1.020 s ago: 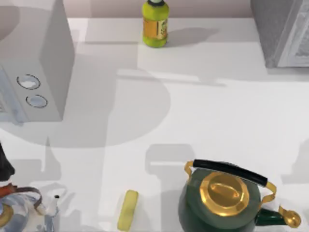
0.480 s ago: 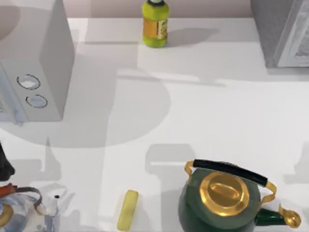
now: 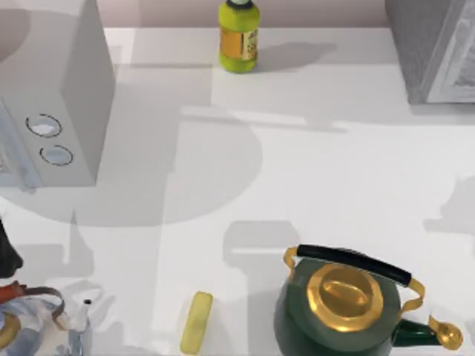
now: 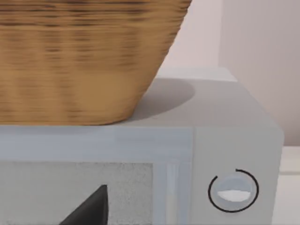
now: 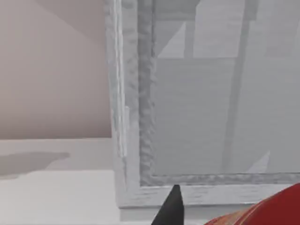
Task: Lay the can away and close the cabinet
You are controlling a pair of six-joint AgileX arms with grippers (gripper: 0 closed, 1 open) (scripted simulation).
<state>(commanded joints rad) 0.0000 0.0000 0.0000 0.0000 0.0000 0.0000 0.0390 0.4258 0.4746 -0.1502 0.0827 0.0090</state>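
The red can (image 5: pixel 276 211) sits right beside the dark fingertip (image 5: pixel 172 208) of my right gripper (image 5: pixel 220 218), just in front of the grey cabinet (image 5: pixel 197 117). Only the can's red side shows. From above, the cabinet (image 3: pixel 427 52) stands at the table's far right corner. My left gripper (image 4: pixel 93 215) is parked by the microwave (image 4: pixel 225 154).
A yellow-green bottle (image 3: pixel 238 37) stands at the far middle edge. A green and gold kettle (image 3: pixel 341 300) sits near the front, with a yellow bar (image 3: pixel 197 321) to its left. A glass pot (image 3: pixel 37 326) is at the front left. A wicker basket (image 4: pixel 79 56) rests on the microwave (image 3: pixel 56 104).
The shadow at the table's right edge has slid farther back, toward the cabinet. Nothing on the table has moved.
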